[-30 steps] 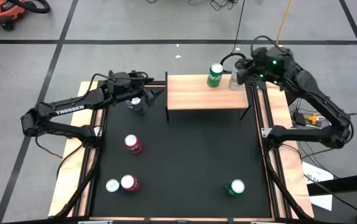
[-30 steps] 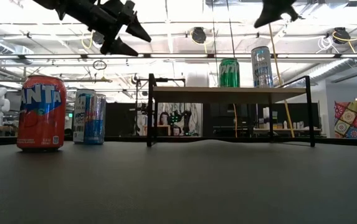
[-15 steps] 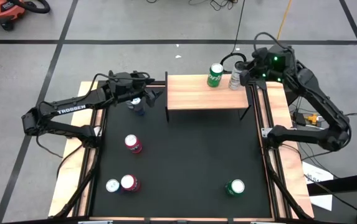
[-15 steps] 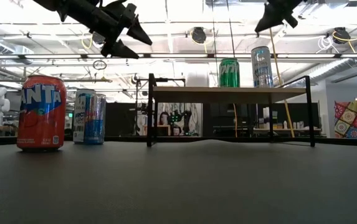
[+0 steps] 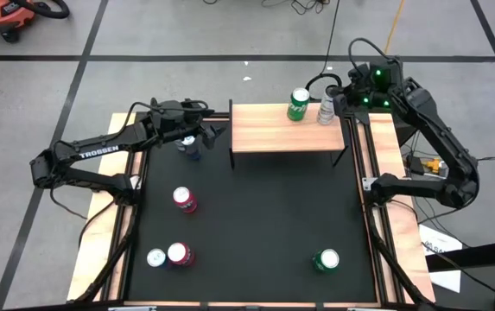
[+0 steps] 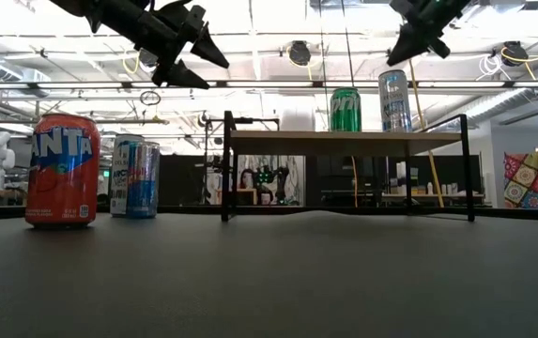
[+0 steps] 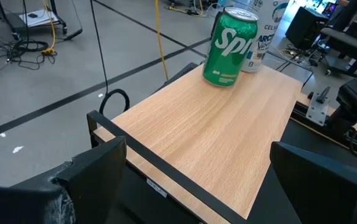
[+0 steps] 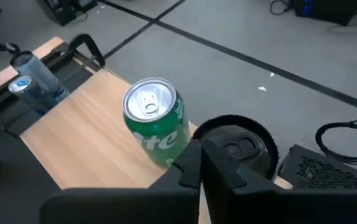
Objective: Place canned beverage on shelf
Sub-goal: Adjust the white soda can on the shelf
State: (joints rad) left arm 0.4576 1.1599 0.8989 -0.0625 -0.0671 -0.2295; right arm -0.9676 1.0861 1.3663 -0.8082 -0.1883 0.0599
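The left gripper (image 5: 215, 131), fingers spread and empty, hangs over the blue can (image 5: 192, 149) at upper left, beside the shelf (image 5: 286, 130). It should descend straight (no tilt). The right gripper (image 5: 340, 97) is clenched, empty.

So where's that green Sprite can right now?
From above, the green Sprite can stands upright on the shelf, near its back right corner, right beside a slim silver can.

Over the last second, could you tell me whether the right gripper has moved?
Yes. In the low view the right gripper has come down a little, toward the silver can standing on the shelf.
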